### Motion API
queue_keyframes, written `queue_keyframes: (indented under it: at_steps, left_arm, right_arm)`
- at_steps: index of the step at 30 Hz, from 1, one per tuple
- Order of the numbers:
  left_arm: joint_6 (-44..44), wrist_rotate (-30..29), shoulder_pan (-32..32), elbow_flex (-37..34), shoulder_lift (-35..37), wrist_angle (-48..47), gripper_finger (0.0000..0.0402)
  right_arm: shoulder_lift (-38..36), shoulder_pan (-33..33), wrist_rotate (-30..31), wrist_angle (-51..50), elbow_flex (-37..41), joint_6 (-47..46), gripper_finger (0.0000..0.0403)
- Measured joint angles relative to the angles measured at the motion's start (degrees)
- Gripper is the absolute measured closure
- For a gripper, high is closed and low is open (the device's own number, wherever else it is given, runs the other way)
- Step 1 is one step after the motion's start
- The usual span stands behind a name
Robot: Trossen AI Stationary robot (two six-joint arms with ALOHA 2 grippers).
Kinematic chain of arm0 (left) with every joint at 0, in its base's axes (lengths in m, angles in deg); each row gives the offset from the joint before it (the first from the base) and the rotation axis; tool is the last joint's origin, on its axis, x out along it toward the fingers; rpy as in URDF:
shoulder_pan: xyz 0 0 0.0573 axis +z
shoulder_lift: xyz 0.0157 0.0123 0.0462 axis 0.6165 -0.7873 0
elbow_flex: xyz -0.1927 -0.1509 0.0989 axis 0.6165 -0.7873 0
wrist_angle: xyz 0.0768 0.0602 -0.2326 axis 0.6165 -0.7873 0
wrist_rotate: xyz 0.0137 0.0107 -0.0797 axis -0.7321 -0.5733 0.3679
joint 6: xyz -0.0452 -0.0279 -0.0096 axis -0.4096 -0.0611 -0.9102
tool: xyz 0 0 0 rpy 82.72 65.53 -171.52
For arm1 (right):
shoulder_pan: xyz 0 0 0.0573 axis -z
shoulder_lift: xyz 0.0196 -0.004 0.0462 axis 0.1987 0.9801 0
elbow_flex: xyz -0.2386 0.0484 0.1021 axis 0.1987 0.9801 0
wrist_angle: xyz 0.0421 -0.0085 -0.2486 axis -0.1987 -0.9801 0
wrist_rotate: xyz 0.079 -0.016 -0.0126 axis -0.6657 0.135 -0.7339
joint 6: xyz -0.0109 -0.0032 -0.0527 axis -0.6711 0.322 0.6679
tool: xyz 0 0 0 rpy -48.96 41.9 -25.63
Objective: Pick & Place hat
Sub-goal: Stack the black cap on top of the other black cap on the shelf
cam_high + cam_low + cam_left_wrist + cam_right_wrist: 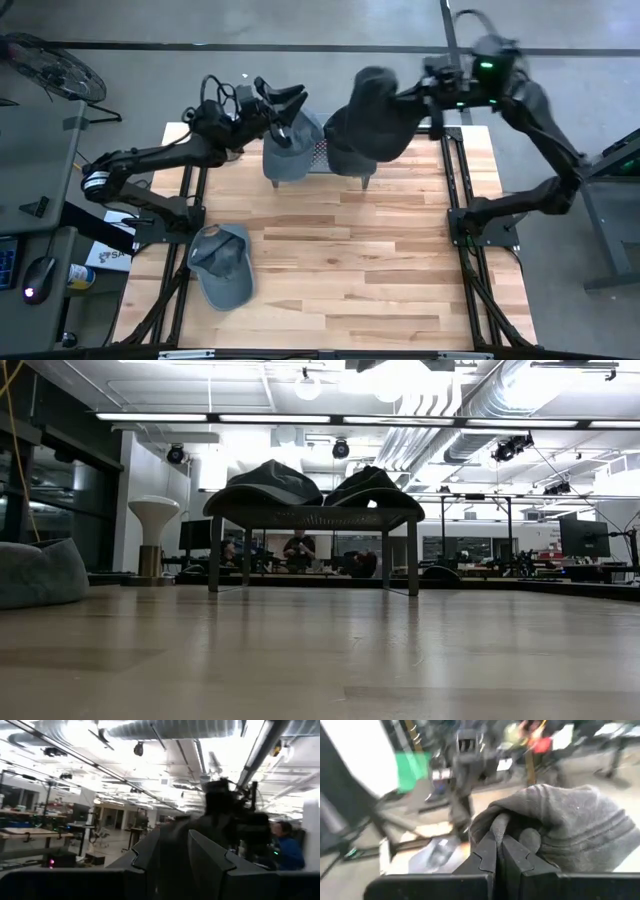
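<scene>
Above far rack [322, 160]: right claw [498, 851] clamped on dark hat [570, 827]; left claw [287, 97] apart, above grey hat [290, 150].

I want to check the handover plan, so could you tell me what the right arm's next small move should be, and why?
Probably lower it. The right gripper is shut on a dark hat hanging above the rack, where a grey hat already lies, beside the left gripper.

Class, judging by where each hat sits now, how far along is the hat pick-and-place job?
Done: one hat rests on the rack, left gripper open above it. In hand: right gripper shut on dark hat over the rack. Left: cap on the table.
</scene>
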Motion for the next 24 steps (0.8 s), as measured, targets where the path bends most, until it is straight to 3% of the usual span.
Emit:
queue_keyframes:
  at_steps: [13, 24]
  left_arm:
    - [-4.58, 6.32, -0.09, 0.01, 6.49, -13.2, 0.03]
    - [-6.1, 7.91, -0.09, 0.01, 7.18, -13.57, 0.03]
  right_arm:
    - [12.43, 0.74, -5.53, -5.62, -0.01, 10.73, 0.0403]
    - [14.96, 1.72, -5.77, -6.84, 0.91, 13.58, 0.0403]
